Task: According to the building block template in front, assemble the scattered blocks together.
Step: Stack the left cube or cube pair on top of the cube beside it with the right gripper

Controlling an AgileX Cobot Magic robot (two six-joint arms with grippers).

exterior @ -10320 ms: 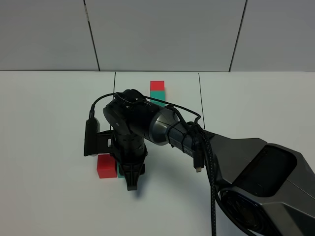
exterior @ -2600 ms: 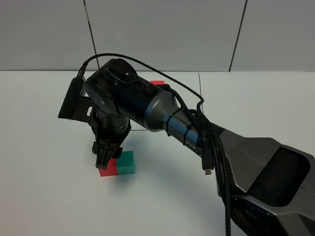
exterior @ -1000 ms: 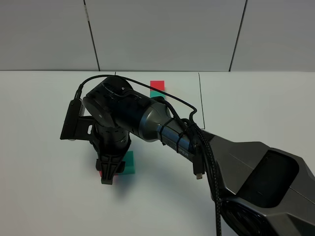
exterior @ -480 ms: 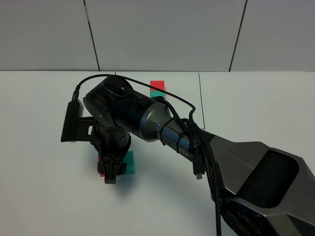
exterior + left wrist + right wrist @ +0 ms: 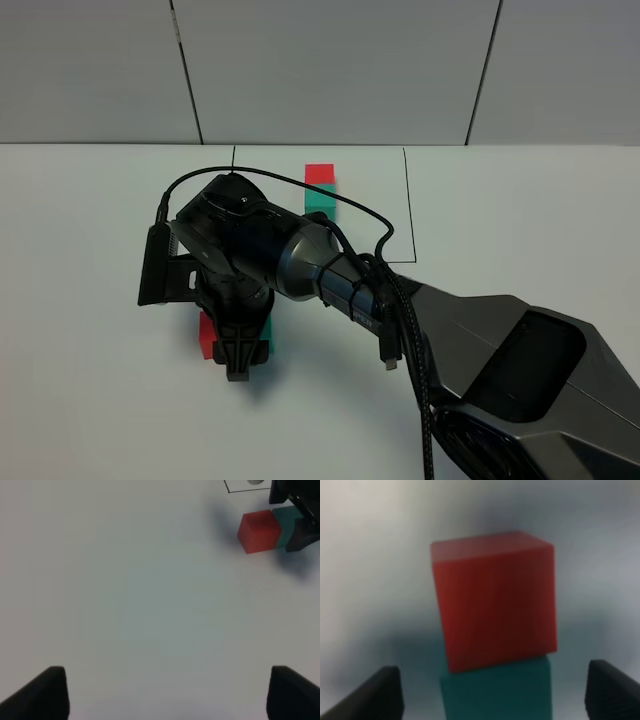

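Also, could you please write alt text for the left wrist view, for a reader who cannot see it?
A red cube and a teal-green cube sit side by side, touching, on a white table, with the dark right gripper at the teal one. The left gripper hangs open over bare table, well away from the cubes.

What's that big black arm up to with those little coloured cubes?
The right arm's pincer is down at a red cube and a teal cube, which sit side by side, touching, on the white table. It is open, so it grips neither. The pair looks meant to copy the template, a red-and-teal pair farther back. The left pincer hangs open off to one side.
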